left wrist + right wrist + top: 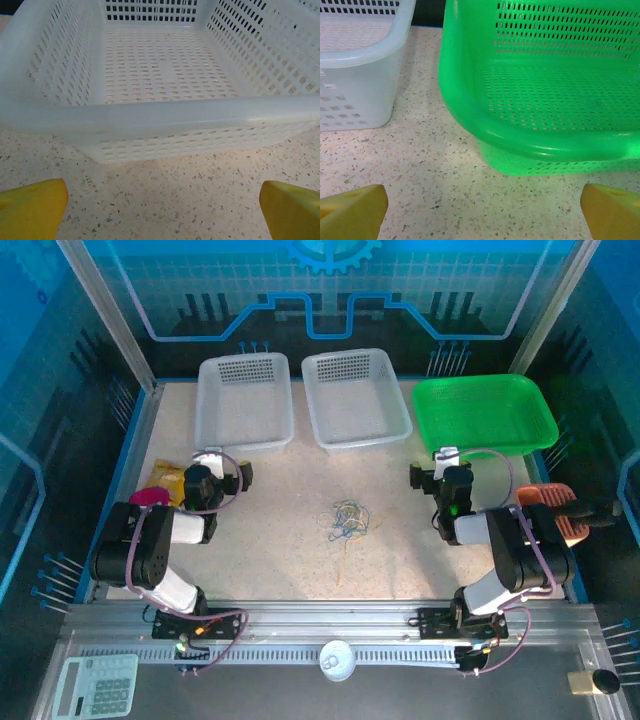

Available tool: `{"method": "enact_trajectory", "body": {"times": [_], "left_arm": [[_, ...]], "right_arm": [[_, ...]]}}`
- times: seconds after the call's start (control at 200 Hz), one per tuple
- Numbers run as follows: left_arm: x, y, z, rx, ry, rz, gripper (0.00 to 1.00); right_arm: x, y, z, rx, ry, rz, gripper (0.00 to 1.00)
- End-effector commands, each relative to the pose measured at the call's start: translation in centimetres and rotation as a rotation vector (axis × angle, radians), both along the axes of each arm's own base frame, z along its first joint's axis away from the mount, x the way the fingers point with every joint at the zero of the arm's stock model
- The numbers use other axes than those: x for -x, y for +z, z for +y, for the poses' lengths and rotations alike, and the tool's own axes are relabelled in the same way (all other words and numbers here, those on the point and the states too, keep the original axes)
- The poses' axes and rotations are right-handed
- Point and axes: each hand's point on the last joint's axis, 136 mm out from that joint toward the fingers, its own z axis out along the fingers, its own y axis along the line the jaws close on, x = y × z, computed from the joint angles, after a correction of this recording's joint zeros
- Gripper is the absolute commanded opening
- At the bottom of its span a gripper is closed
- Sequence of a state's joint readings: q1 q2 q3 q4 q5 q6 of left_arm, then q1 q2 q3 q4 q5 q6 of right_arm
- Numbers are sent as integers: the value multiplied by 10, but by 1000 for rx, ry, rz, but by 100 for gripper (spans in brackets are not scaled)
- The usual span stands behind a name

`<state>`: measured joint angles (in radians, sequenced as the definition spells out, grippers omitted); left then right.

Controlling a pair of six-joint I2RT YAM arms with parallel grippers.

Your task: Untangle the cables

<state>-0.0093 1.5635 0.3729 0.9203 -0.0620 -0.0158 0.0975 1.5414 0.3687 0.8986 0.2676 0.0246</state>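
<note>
**A:** Where's the tangle sitting?

**B:** The cables (348, 520) lie in one small loose knot on the table (290, 550). It is well to the near side of the centre white basket (365, 440), almost straight out from its front rim. One yellowish strand trails off the knot toward the arm bases.

**A:** How do you reckon they'll handle?

**B:** Light and limp, I'd say, with springy curls much thinner than a finger. They'll likely slide out of a lazy pinch, and a pull on one will probably drag the whole heap. I'd take an outer loop or that trailing end, not the middle. One pincer can pin the knot while the other draws a strand clear.

**A:** And the pincers?

**B:** Both are spread wide and hold nothing.
- The left gripper (160, 212) stands off to the left of the centre white basket, facing the front rim of the left white basket (150, 115). Its yellow fingertips (30, 210) sit at the corners of its view.
- The right gripper (480, 212) is off to the right of the centre basket, aimed at the corner of the green basket (535, 145).
- Each is well apart from the knot.
</note>
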Motion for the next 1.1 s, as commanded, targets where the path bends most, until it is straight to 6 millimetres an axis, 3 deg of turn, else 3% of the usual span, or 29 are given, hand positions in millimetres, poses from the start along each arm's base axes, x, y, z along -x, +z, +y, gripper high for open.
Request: {"method": "enact_trajectory", "body": {"times": [0.0, 0.9, 1.095], "left_arm": [[-4, 9, 1, -18, -8, -26, 99], [-4, 10, 4, -19, 9, -29, 99], [3, 25, 8, -19, 34, -62, 99]], "right_arm": [[-6, 11, 4, 3, 18, -32, 100], [-6, 11, 4, -2, 20, -32, 100], [3, 28, 13, 31, 54, -78, 100]]}}
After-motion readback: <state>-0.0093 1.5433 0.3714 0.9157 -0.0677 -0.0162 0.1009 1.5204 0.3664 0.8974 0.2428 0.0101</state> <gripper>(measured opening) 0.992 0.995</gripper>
